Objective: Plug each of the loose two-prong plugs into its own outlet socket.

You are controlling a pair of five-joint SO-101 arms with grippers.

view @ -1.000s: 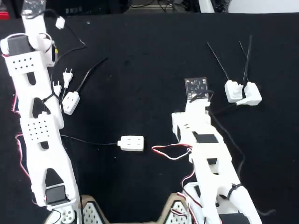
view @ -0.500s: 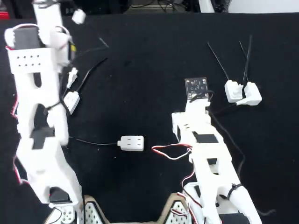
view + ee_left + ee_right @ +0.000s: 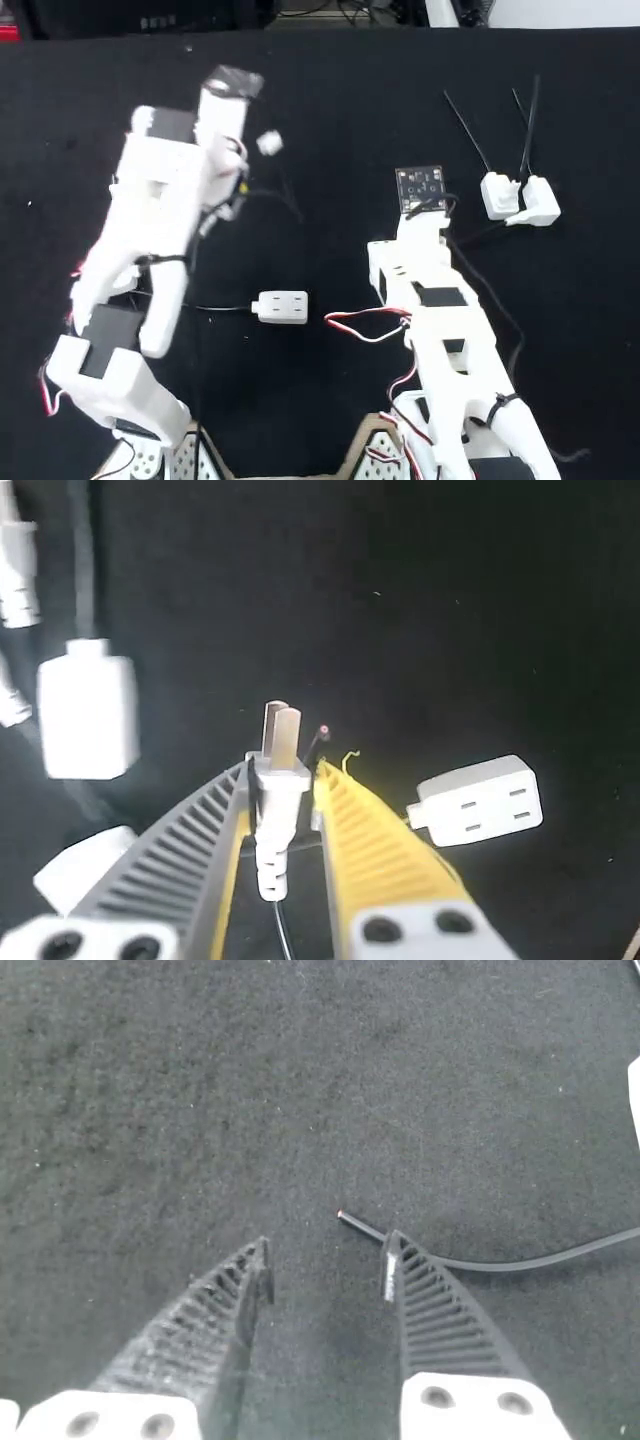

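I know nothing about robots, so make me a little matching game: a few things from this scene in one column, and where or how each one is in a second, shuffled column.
Things
1. two-prong plug
2. outlet socket
3. right tool
4. pair of white blocks

States
A. open, nothing between its fingers
B. lying alone near the middle of the black table
C. clamped in the left tool, prongs pointing outward
D. side by side on the table's right, with black cords

Pairs: 1-C, 2-B, 3-A, 4-D

Two white robot arms (image 3: 150, 240) (image 3: 440, 310), two-prong plugs (image 3: 275, 805), two outlet socket blocks (image 3: 478, 800) (image 3: 88, 717), two corded white blocks (image 3: 497, 194) (image 3: 537, 202) upper right.
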